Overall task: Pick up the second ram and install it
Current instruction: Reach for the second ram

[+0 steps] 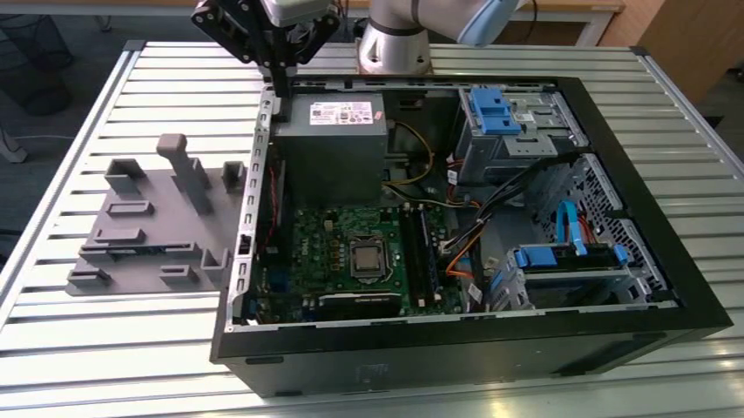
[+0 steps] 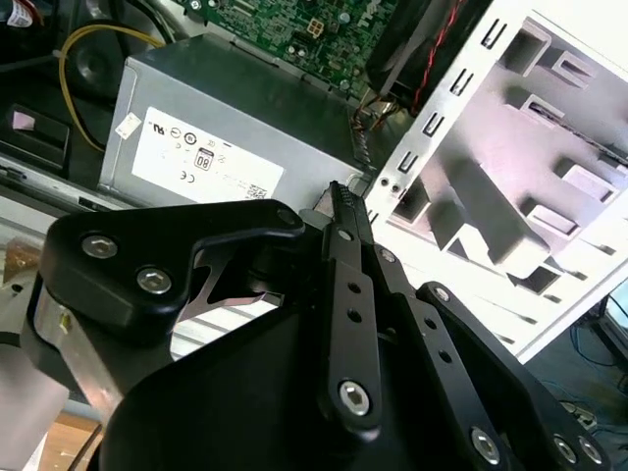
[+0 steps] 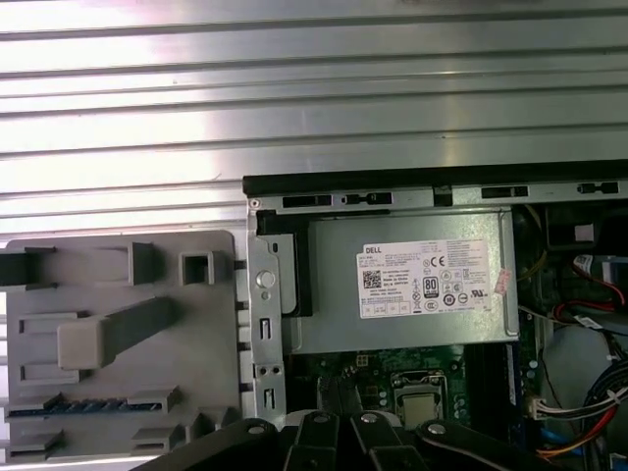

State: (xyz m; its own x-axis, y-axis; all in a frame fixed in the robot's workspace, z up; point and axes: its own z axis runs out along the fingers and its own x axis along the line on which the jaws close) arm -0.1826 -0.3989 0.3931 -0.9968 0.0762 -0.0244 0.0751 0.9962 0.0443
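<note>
Exterior view has my gripper (image 1: 279,96) at eleven o'clock of the computer case (image 1: 465,353), fingers closed on nothing, while the second ram (image 3: 83,404), in the first wrist view, lies unpicked in the grey holder (image 1: 139,228) at nine o'clock.

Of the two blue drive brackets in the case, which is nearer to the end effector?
The far blue bracket, level with the power supply, closer to the end effector. The near blue bracket sits farther away, level with the motherboard.

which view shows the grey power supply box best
First wrist view: the power supply lies square-on, whole labelled face showing. The exterior view shows it slanted; the second wrist view catches part, at an angle.
</note>
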